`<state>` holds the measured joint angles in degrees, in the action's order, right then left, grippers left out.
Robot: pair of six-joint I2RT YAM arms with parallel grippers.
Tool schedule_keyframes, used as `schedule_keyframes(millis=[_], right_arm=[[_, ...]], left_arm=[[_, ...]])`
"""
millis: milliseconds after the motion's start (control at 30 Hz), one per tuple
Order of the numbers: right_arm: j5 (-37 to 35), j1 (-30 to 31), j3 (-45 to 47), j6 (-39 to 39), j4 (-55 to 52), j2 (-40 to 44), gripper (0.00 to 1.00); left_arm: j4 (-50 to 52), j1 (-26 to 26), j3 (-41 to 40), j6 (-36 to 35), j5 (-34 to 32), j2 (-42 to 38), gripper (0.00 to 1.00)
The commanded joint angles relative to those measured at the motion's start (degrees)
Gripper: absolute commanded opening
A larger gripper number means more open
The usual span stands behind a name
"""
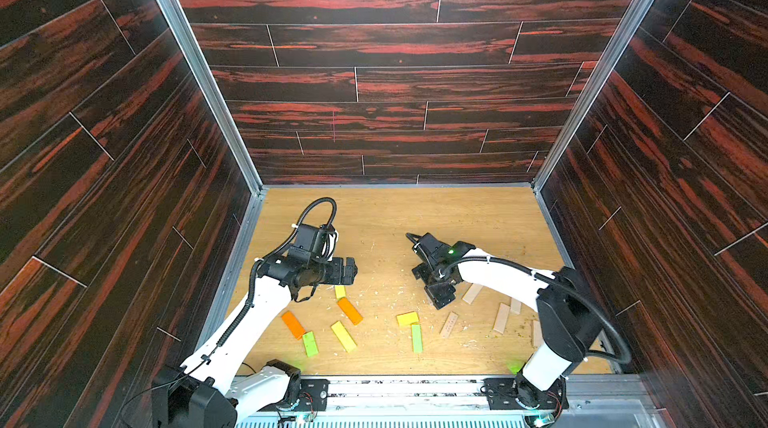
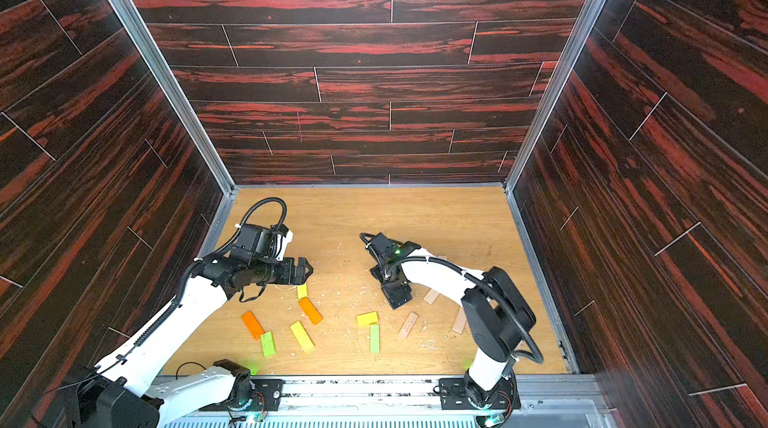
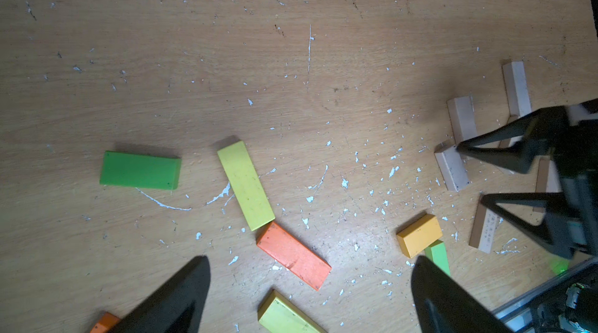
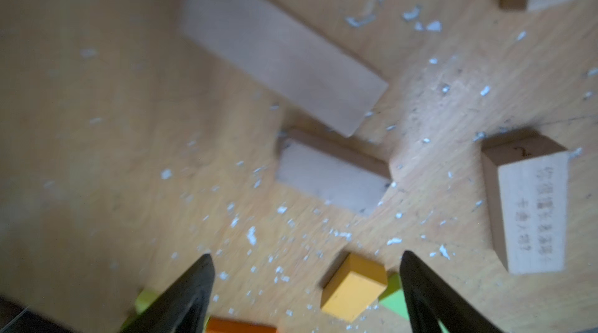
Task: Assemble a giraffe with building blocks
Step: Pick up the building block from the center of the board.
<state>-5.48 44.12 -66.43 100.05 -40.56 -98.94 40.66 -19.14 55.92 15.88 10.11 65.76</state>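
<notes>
Near rail [image 1: 415, 394] carrying both arm bases sits closest, then the surface [image 1: 415, 218] beyond it. Progress: nil, by my read. Building blocks all lie loose across the near half, nothing stacked or joined, so the whole giraffe is left to build.

- Coloured group, near-left: orange block [image 1: 293, 324], green block [image 1: 310, 343], long yellow block [image 1: 343, 336].
- Near centre: short yellow block [image 1: 407, 318] touching a second green block [image 1: 417, 338].
- Near-right: pale blocks [image 1: 501, 318] scattered, some partly hidden by the right arm.

Left tool [image 1: 352, 272]: jaws spread wide, empty, hovering over the coloured group, touching nothing.

Right tool [image 4: 305, 255]: jaws apart too, nothing between them, low over the pale blocks just right of the short yellow block. Can't tell if a fingertip touches the nearest pale block [image 3: 451, 166].
</notes>
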Motion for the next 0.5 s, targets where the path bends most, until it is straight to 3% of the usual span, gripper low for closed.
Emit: schedule_keyframes(millis=[0,467], right_arm=[[1.2,-0.5,1.3,3.3,0.7,-2.8,0.92],[0.0,-3.0,2.7,3.5,2.8,-6.1,0.91]], left_arm=[[0.9,-0.3,-0.6,-1.1,0.0,0.2,1.00],[0.4,-1.9,-0.7,-1.8,3.1,0.5,1.00]])
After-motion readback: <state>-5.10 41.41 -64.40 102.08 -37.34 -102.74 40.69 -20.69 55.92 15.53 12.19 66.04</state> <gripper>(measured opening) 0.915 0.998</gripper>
